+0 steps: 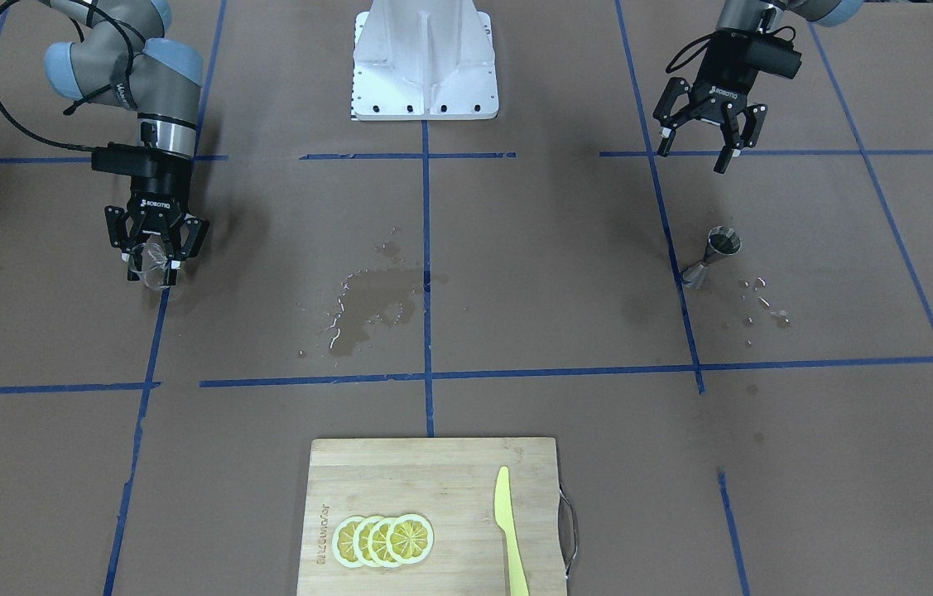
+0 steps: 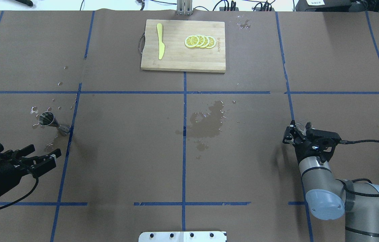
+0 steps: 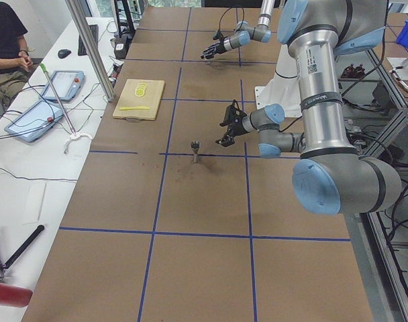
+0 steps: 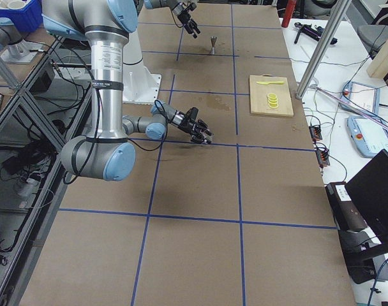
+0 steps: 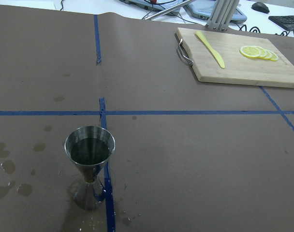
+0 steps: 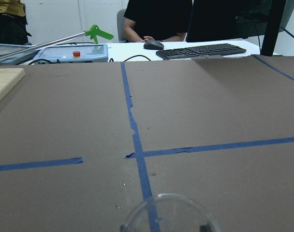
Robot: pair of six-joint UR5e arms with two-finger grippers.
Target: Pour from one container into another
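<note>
The small clear glass cup (image 1: 151, 257) sits between the fingers of my right gripper (image 1: 154, 266), which is shut on it low over the table. Its rim (image 6: 169, 212) fills the bottom of the right wrist view. Across the table stands the silver jigger (image 1: 715, 257), upright on a blue tape line, with dark liquid in its upper cone (image 5: 89, 151). My left gripper (image 2: 47, 150) hovers open and empty a short way on the robot's side of the jigger (image 2: 50, 121), apart from it.
A bamboo cutting board (image 2: 176, 53) with lemon slices (image 2: 200, 41) and a yellow knife (image 2: 160, 45) lies at the far middle. A wet patch (image 2: 207, 124) darkens the paper at the centre, and droplets (image 1: 764, 306) ring the jigger. The robot's white base (image 1: 425, 62) is between the arms.
</note>
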